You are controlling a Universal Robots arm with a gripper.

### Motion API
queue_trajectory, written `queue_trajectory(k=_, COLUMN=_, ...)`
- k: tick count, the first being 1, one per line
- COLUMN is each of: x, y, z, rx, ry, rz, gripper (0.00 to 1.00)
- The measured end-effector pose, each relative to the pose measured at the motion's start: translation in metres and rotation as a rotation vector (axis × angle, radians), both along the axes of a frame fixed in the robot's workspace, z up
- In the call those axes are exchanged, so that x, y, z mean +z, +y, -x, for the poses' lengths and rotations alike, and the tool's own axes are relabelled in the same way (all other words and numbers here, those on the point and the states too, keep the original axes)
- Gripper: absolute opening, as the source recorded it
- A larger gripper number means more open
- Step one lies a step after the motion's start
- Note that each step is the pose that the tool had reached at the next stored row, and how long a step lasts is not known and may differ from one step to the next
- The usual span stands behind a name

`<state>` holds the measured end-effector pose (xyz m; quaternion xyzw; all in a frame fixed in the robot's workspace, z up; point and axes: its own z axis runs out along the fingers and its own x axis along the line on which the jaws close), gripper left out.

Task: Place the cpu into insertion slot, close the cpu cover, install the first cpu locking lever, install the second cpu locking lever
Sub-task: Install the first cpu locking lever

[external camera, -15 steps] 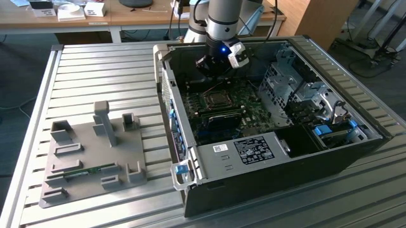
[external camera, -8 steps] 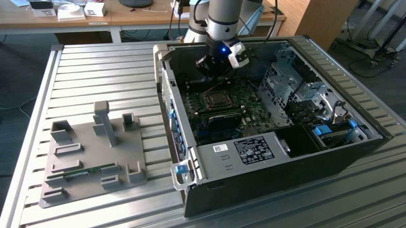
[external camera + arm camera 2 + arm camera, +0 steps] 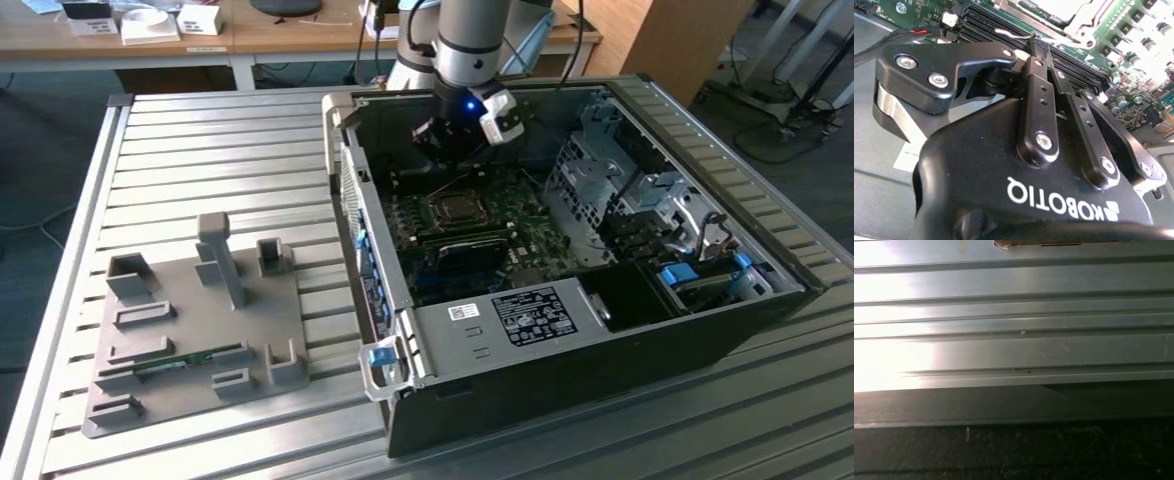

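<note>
Fingers (image 3: 1038, 100) pressed together (tips beside thin locking lever (image 3: 1011, 34)) above motherboard (image 3: 1134, 45).

The computer case (image 3: 574, 380) is lying on the slatted table (image 3: 214, 150) at the exterior view's right, with the fixture tray (image 3: 174, 290) sitting at its left and a memory stick (image 3: 174, 363) resting in that tray. Inside the case the insertion slot (image 3: 455, 210) is sitting mid-motherboard (image 3: 527, 225), with the power supply (image 3: 527, 315) lying in front of it, the drive cage (image 3: 601, 180) standing at its right and the gripper (image 3: 445, 165) hanging just behind it.
</note>
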<state>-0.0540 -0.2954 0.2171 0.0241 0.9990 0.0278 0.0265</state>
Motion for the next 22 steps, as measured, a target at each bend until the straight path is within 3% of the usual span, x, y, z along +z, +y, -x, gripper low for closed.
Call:
queue_trajectory(k=10, x=-0.0053, y=0.0, z=-0.0002, rx=0.0, ry=0.0, rz=0.0, gripper=0.11)
queue_trajectory(k=22, x=-0.0057, y=0.0, z=-0.0055, rx=0.0, ry=0.0005, rz=-0.0001, gripper=0.11)
